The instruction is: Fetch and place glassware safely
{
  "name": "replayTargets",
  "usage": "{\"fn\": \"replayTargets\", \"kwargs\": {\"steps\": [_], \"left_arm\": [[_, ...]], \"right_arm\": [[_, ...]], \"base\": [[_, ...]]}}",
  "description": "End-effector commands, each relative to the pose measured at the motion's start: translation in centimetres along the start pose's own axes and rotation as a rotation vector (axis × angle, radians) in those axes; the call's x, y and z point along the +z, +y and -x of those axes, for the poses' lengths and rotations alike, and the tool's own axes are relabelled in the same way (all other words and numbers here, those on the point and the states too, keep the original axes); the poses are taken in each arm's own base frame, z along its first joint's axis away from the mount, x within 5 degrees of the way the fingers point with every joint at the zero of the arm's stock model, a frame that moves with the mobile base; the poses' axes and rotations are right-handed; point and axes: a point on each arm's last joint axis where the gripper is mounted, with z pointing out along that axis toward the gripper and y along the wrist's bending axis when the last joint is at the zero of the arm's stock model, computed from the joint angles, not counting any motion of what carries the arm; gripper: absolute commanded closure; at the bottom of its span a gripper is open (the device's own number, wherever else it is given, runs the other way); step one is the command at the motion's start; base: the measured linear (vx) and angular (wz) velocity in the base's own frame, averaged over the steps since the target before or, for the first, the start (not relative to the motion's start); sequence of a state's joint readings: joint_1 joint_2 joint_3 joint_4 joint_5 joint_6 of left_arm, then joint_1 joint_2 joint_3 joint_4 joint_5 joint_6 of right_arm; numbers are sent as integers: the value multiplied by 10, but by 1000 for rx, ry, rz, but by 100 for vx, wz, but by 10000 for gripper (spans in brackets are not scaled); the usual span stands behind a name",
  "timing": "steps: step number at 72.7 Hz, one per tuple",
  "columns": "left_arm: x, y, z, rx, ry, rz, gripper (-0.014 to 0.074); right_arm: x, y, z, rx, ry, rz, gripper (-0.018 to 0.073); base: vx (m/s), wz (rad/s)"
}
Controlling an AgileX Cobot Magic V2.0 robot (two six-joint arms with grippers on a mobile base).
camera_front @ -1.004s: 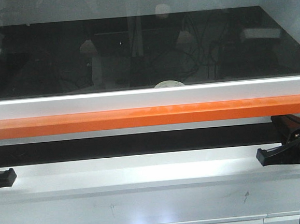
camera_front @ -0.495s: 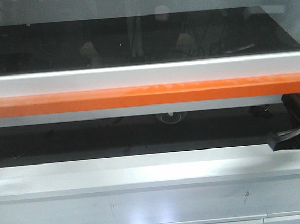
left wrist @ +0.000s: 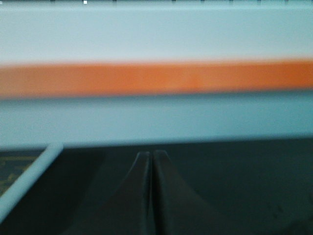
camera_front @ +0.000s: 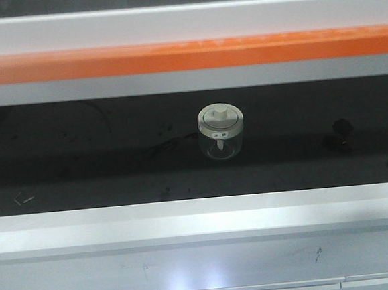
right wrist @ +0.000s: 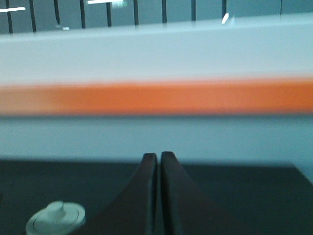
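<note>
sash (camera_front: 187, 55) raised, glass jar (camera_front: 220, 133) uncovered
my left claw (left wrist: 150, 154) and right claw (right wrist: 159, 155) are clenched, empty; the jar now looks reachable.

jar (camera_front: 222, 146) clear | lid (camera_front: 221, 118) cream-white | stripe (camera_front: 187, 55) orange | floor (camera_front: 82, 170) black | frame (camera_front: 184, 21) white

We face the long white bar with an orange stripe (camera_front: 187, 55) head-on from outside; both wrist views look forward, close to it, sharing that bar
</note>
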State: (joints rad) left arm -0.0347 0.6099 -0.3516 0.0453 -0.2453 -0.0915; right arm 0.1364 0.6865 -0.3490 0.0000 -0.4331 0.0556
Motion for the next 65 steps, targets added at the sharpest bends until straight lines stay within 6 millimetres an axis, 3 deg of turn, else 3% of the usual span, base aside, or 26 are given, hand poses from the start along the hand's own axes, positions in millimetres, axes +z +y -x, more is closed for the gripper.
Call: {"fn": "replayTargets", "kwargs": {"steps": [1, 10, 26, 65], "left_arm": [[-12, -3, 12, -17, -53, -23, 603], [-31, -5, 4, 15, -85, -45, 603], [-58, -2, -24, 23, 19, -30, 603], [-67, 0, -30, 24, 80, -19, 603]], "right_arm": [[-13, 1, 9, 3, -51, 6, 539], [-33, 0, -3, -4, -60, 9, 539], [-58, 0, -17, 47, 7, 5, 539], [-63, -1, -16, 34, 12, 3, 534]], "base": [[0, 0], [0, 0], [0, 0], [0, 0]]}}
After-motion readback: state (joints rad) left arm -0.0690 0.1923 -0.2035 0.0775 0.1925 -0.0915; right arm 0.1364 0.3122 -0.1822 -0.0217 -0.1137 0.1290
